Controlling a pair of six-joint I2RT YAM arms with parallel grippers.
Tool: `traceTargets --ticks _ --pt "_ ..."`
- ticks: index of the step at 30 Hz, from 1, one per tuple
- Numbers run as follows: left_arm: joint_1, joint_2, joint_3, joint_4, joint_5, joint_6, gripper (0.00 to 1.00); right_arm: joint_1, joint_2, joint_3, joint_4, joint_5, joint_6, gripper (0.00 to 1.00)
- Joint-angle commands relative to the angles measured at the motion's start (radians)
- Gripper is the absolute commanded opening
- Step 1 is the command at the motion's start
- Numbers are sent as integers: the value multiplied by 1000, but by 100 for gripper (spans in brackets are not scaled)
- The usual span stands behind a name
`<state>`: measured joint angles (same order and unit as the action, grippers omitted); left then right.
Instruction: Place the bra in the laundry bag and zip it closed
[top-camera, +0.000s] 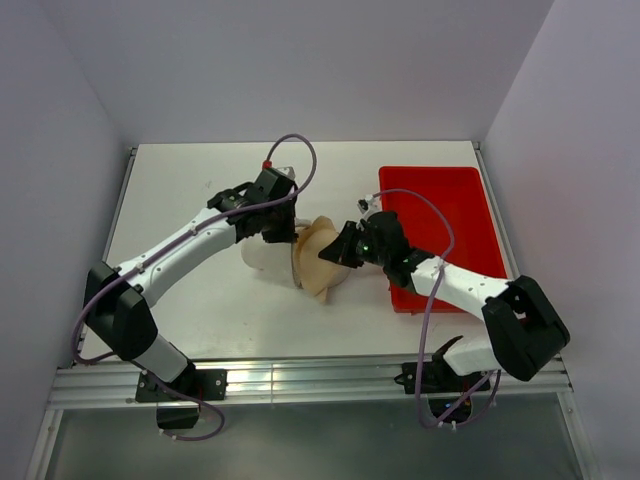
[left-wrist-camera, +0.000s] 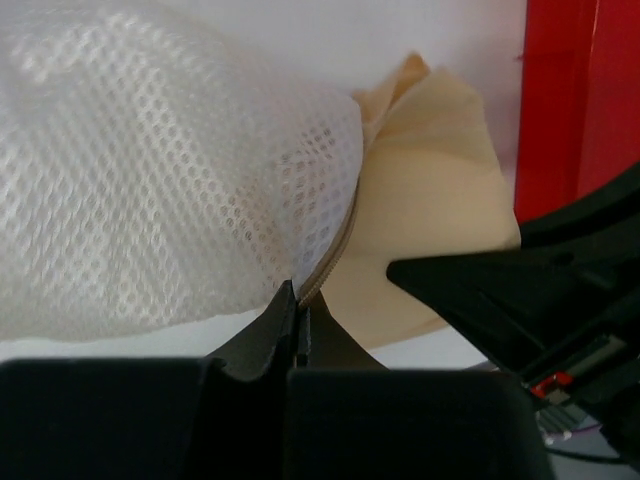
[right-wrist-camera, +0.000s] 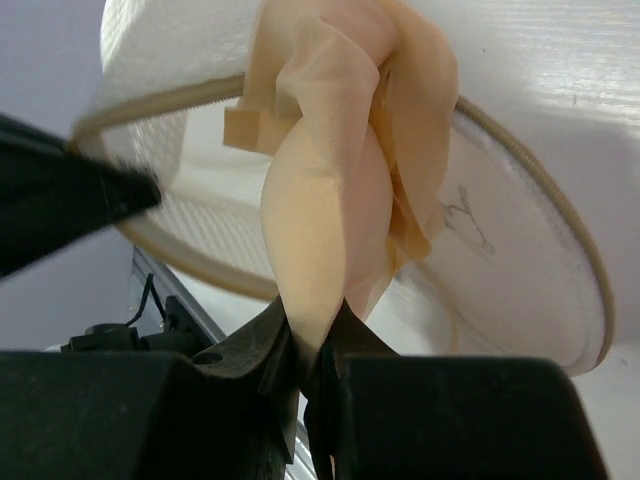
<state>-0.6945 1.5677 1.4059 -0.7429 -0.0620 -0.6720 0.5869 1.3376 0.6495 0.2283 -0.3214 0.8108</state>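
Left pincer (left-wrist-camera: 300, 318) is pressed together on the zip edge of the bag (left-wrist-camera: 150, 180), just left of centre in the top view. Right pincer (right-wrist-camera: 315, 355) pinches the bra (right-wrist-camera: 320, 220), which sits bunched at the bag's open mouth, left of the red tray (top-camera: 450, 195).

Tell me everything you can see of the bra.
The bra is beige-peach soft padded fabric, smooth and matte. It is folded on itself so its moulded cups bunch into one crumpled lobe, with a small square tab showing. It sits left of the red tray, mostly outside the laundry bag, with its far end tucked into the bag's open zip mouth. The right hand pinches its near edge. The left hand grips the bag's zip rim, not the bra.
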Motion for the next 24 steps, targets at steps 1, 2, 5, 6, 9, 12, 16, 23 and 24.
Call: traceTargets --ticks 1,2,5,6,9,12,16,23,24 --pt "-16 -43 -21 39 111 60 0 11 37 59 117 -23 -1 0" --pt "-20 -44 -31 45 117 61 0 17 52 88 130 -39 4 0" --pt "-22 -47 -39 62 137 58 0 54 110 127 157 -68 14 0" --pt "-22 -44 -39 66 148 57 0 62 126 128 170 -70 21 0" --pt "-22 -35 -47 95 204 45 0 77 147 113 244 -80 44 0" --pt "-22 -38 -61 129 244 34 0 85 184 101 311 -100 67 0" --pt "-22 -41 -70 148 255 38 0 90 251 64 480 -146 132 0" --pt "-22 -127 -96 113 343 103 0 87 313 76 528 -143 99 0" --pt "-22 -138 -91 97 347 109 0 83 307 75 522 -143 94 0"
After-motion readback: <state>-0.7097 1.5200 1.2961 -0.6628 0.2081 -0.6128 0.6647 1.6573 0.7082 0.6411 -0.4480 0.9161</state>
